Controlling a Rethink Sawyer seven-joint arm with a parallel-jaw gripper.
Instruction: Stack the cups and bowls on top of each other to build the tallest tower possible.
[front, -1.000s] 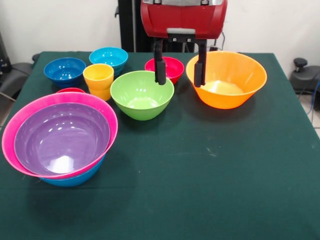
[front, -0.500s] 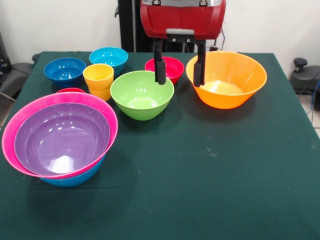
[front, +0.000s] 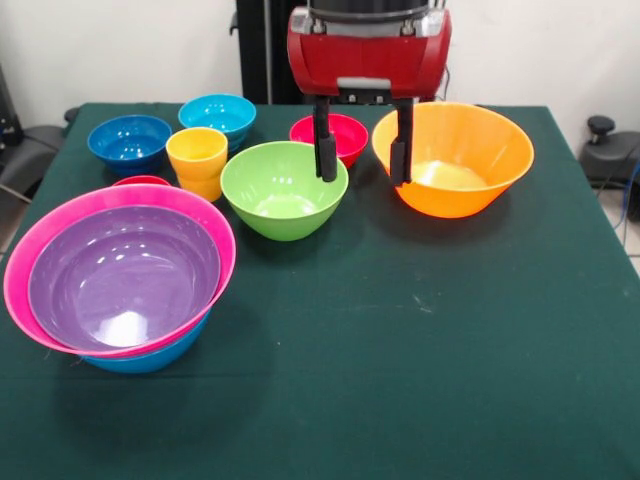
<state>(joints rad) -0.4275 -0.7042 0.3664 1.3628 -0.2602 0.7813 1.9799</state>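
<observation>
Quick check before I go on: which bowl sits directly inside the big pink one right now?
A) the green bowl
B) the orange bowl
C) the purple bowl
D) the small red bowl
C: the purple bowl is nested inside the pink bowl, while the green bowl, orange bowl and small red bowl stand apart on the table.

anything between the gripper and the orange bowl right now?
Nothing visible. The gripper hangs open and empty, with one finger in front of the orange bowl's rim edge and the other in front of the green bowl. The small red bowl sits behind the gripper, not between it and the orange bowl. True depth is uncertain from this view.
</observation>
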